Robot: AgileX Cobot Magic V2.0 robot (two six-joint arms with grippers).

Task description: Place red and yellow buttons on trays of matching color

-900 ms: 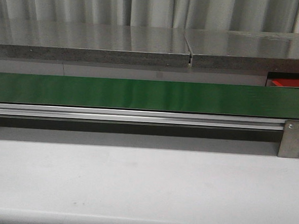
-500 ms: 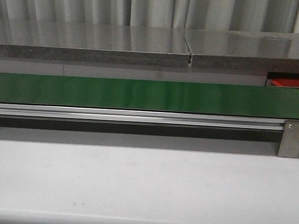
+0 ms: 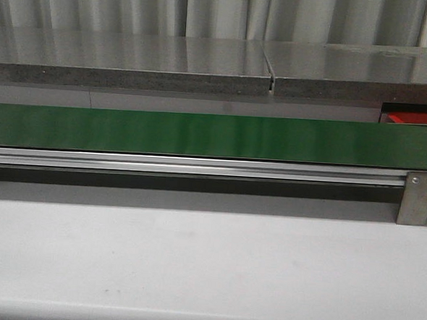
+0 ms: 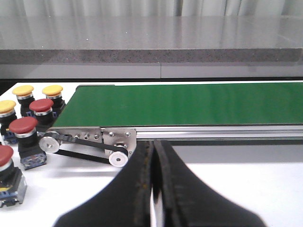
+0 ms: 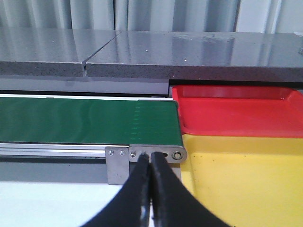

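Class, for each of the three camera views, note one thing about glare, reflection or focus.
Front view: soft glare streaks along the green belt.
Left wrist view: the closed left gripper is close and slightly blurred; the buttons stay sharp.
Right wrist view: the grey counter mirrors the curtains.

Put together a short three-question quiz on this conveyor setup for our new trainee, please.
1. True or false: a button already lies on the green belt.
2. In the left wrist view, how many yellow-capped and how many red-capped buttons stand beside the belt's pulley end?
3. Multiple choice: how does the red tray sit relative to the yellow tray in the right wrist view? A) farther from the gripper; B) stacked on top of it; C) at the belt's other end.

Key
1. False; the belt is bare in all three views.
2. Three yellow, e.g., and three red, e.g..
3. A. Both trays hold nothing, and the left gripper and right gripper are shut and hold nothing.
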